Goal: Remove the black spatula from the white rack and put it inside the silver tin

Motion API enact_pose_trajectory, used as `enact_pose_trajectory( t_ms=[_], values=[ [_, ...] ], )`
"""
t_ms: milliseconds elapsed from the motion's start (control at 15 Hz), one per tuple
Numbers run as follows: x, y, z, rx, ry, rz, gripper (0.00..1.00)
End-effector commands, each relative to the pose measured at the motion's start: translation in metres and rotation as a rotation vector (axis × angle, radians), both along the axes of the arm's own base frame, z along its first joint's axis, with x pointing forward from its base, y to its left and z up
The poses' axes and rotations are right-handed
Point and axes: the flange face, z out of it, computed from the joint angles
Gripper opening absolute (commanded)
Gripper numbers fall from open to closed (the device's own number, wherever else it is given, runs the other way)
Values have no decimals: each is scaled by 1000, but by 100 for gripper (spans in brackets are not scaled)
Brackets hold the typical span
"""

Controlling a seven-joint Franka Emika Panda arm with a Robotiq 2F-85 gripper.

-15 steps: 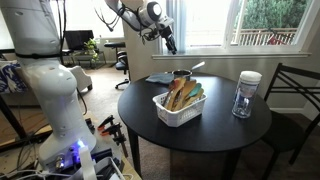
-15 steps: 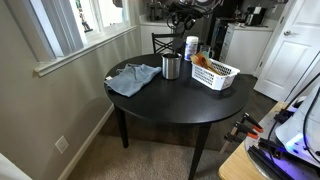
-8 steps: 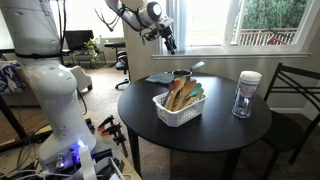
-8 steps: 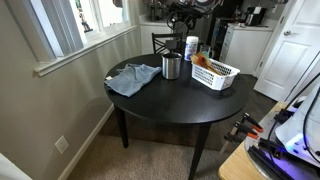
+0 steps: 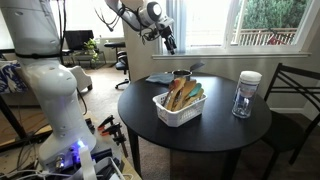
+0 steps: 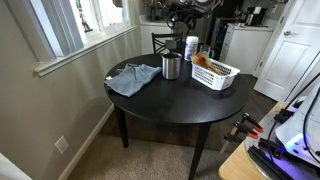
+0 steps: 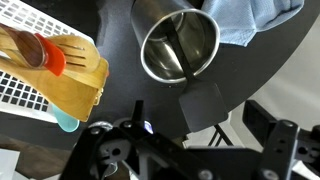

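In the wrist view the silver tin [image 7: 180, 45] stands on the black table. The black spatula [image 7: 204, 104] leans in it, handle down inside and flat head sticking out over the rim. My gripper [image 7: 199, 118] hangs above the tin, open, with its fingers [image 7: 262, 122] wide apart and clear of the spatula head. The white rack [image 7: 25, 85] lies to the left and holds wooden utensils and a teal one. In both exterior views the gripper [image 5: 170, 42] [image 6: 180, 22] is well above the tin [image 5: 181, 76] [image 6: 171, 67], and the rack [image 5: 180, 108] [image 6: 215, 74] sits beside it.
A blue cloth [image 6: 133, 78] [image 7: 245, 20] lies next to the tin. A clear jar with a white lid [image 5: 246, 95] [image 6: 191, 47] stands on the round table [image 5: 215, 135]. A chair [image 5: 295, 95] sits at the table's side, and a window ledge runs behind.
The spatula's head is still above the tin's rim. The arm has stayed in place above the tin.
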Motion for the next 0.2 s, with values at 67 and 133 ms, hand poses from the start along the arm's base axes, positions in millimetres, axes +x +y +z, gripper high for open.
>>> enact_pose_trajectory(
  t_ms=[67, 133],
  values=[
    [0, 0, 1, 0, 1, 0, 100],
    [0, 0, 1, 0, 1, 0, 100]
  ],
)
